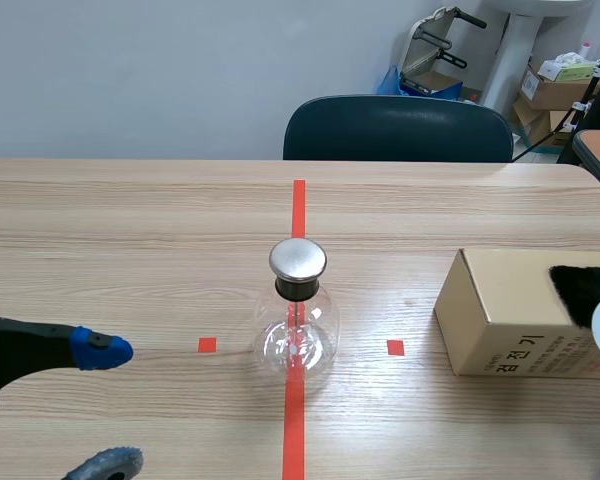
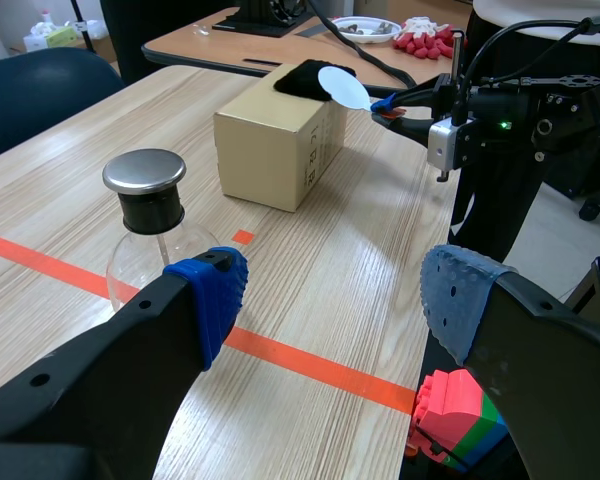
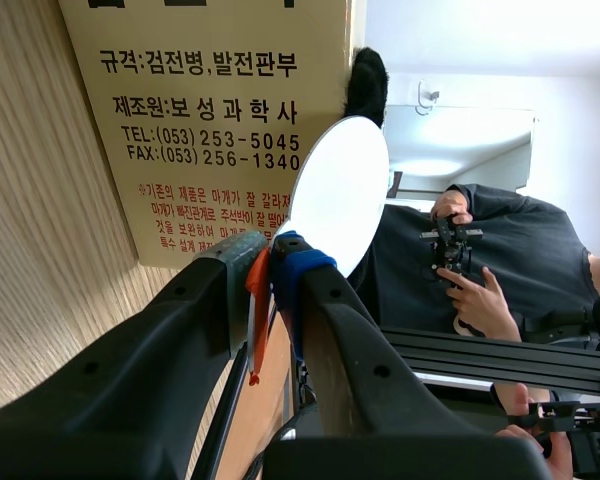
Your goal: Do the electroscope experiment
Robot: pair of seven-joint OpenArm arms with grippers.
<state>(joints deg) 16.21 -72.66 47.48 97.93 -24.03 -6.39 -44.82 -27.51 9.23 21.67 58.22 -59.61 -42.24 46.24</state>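
I have the flask [image 1: 297,325] upright at mid-table on the tape line [image 1: 298,205], with its metal cap [image 1: 298,260] on top, and I place everything else from it.

My left gripper [image 2: 332,300] is held well up over the table [image 1: 130,220], to the left of the flask and nearer the robot. It is released: the blue pads [image 2: 208,298] are partly open with nothing between them. The flask is ahead of one finger and apart from it.

To the right of the flask, near but not touching, stands a box [image 1: 520,310] with Korean print on its sides. A tuft of black fur [image 1: 583,290] lies on its top, at the end farther from the flask.

My right gripper [image 3: 265,255] is farther right of the flask than the box is. It is clenched on the orange handle [image 3: 256,300] of a white disc [image 3: 340,195]. The disc is held up at the box's far end, just beside the fur, and I cannot tell whether the two touch.

Behind the flask, across the table, a dark chair [image 1: 398,128] is pushed in. In the right wrist view a person [image 3: 480,250] in dark clothes sits beyond the disc, hands on a controller. In the left wrist view some coloured bricks [image 2: 458,420] lie past the table's edge, well apart from the flask.
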